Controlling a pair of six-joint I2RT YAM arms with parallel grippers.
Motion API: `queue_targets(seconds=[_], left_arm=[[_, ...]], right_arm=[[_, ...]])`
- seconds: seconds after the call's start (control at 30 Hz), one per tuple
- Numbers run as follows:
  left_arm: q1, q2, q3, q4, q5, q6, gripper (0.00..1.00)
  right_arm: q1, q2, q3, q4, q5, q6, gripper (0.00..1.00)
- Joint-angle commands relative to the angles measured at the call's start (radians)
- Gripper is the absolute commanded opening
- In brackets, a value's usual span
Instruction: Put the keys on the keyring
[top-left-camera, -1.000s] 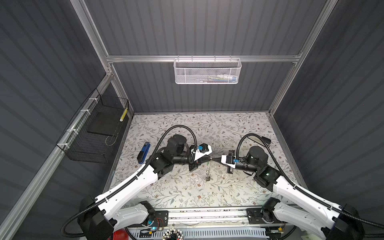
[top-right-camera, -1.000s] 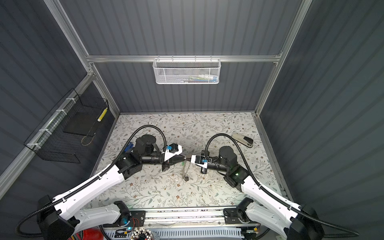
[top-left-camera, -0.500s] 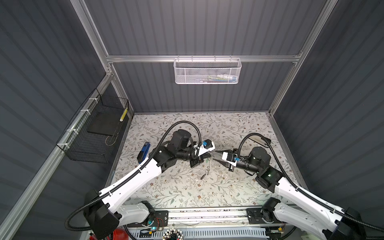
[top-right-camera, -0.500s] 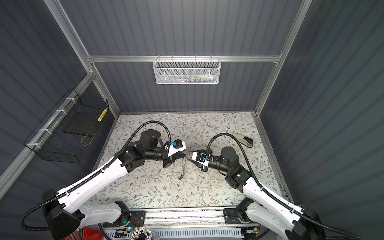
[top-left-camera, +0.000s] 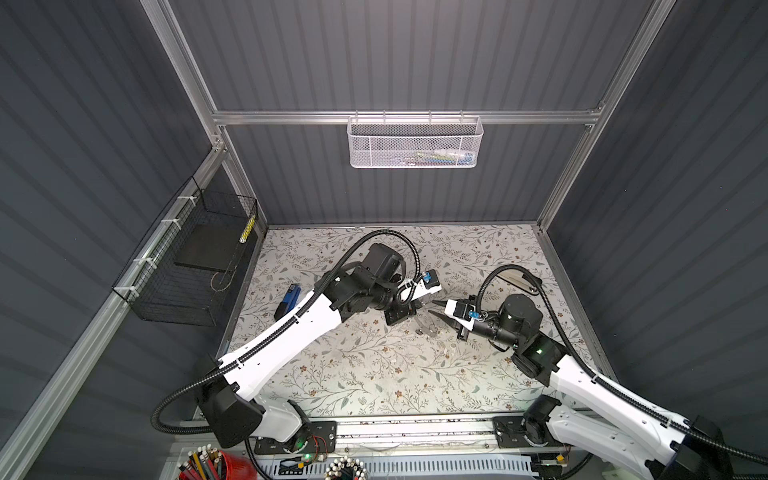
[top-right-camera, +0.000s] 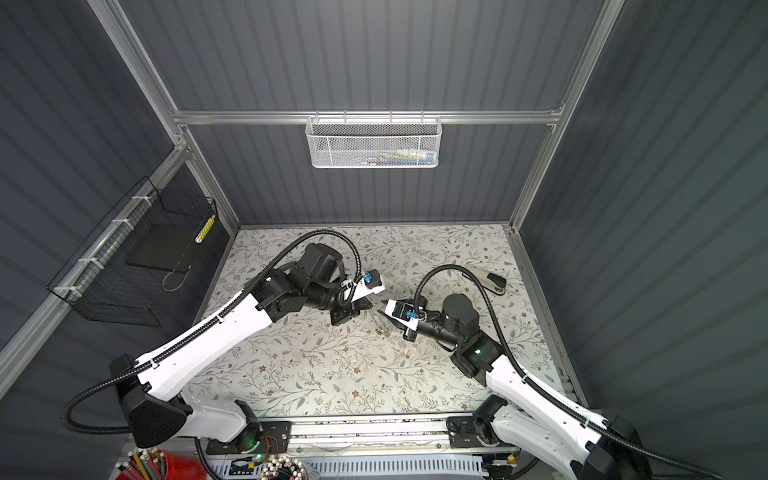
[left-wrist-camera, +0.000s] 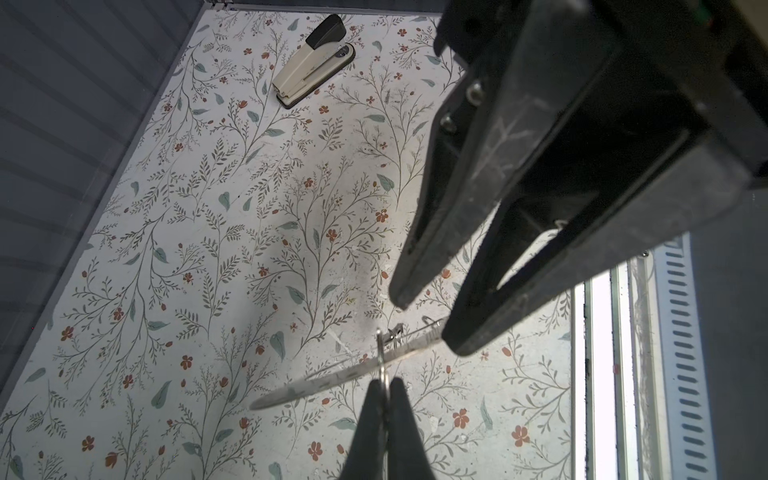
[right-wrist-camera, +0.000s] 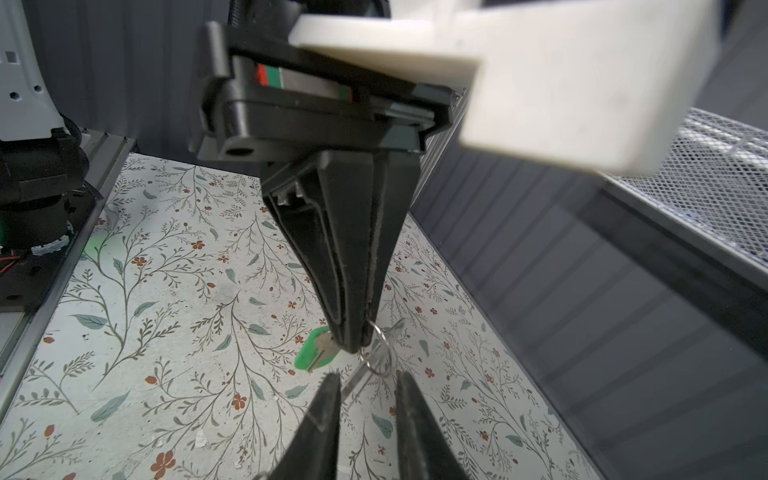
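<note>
Within left hand (right-wrist-camera: 354, 347), one keyring (right-wrist-camera: 379, 352)

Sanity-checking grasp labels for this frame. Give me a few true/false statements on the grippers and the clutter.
1. Left gripper is shut on a thin metal ring. True.
2. Right gripper is clamped on the green tag. False: its jaws stand apart, and the tag is by the left gripper's tips.
3. A beige stapler lies on the table. True.
4. The white mesh basket sits on the table. False: it hangs on the back wall rail.
</note>
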Motion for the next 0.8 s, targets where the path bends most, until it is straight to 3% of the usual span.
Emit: queue_targets(seconds=[0.0,0.67,0.77], left_arm=[[-0.009,0.008,0.056,-0.061,0.0,0.033,0.0],[-0.027,0.028,0.088,-0.072,0.035,0.047,0.0],[-0.026,0.026,0.086,-0.07,0.043,0.052,0.0]], right_arm=[[0.005,0.013,0.003,0.03,-0.01,0.032,0.25],[0.004,0.076,0.005,0.108,0.009,0.119,0.16],[0.005,0.074,0.003,0.109,0.008,0.12,0.1]])
